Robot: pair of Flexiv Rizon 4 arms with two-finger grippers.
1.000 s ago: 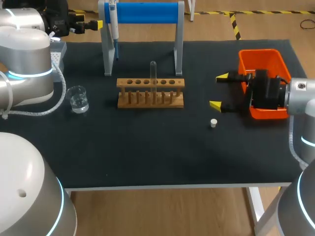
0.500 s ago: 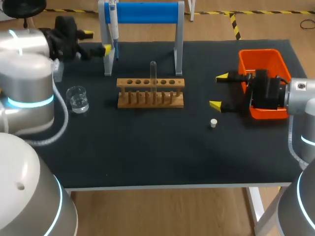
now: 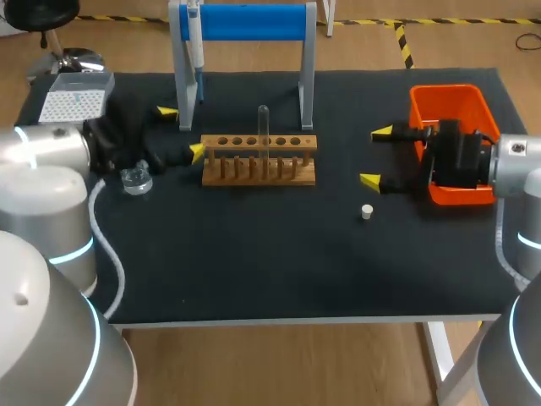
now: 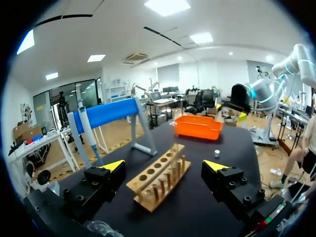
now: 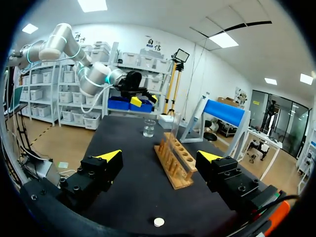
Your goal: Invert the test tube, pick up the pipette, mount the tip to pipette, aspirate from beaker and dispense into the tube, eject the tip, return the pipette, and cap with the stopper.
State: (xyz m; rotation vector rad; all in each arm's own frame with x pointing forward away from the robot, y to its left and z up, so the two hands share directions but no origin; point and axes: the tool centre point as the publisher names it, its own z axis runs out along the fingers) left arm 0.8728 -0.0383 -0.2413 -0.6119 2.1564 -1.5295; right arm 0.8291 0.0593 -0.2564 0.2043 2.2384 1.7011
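Your left gripper (image 3: 182,132) sat well above the table (image 3: 270,271), just left of the wooden rack (image 3: 258,161). Its yellow-tipped fingers were spread wide with nothing between them. The left wrist view looked straight down the rack's length, so I judge you had lined it up for the test tube (image 3: 264,135). The tube stood upright in a hole near the rack's middle. Its top end looked rounded, which suggests it was mouth down and not yet inverted, though I could not be sure.

Your right gripper (image 3: 376,156) waited at the right, close in front of the orange bin (image 3: 452,106). Its fingers were also well apart and empty. Parked there, it stayed clear of the rack while keeping the small white stopper (image 3: 367,211) within easy reach. The stopper lay alone on the mat, near and a little left of that gripper.

The rest looked staged in order of use.
- **Pipette:** The pipette (image 3: 194,42) hung on the left end of the blue-barred stand (image 3: 254,21), at the far side behind the rack.
- **Tip box:** The tip box (image 3: 76,97) sat at the far left corner.
- **Beaker:** The beaker (image 3: 135,179) of clear liquid stood just left of the rack and right by your left arm, so a careless sweep there could have knocked it.

The bin probably sat at the right to catch the ejected tip.
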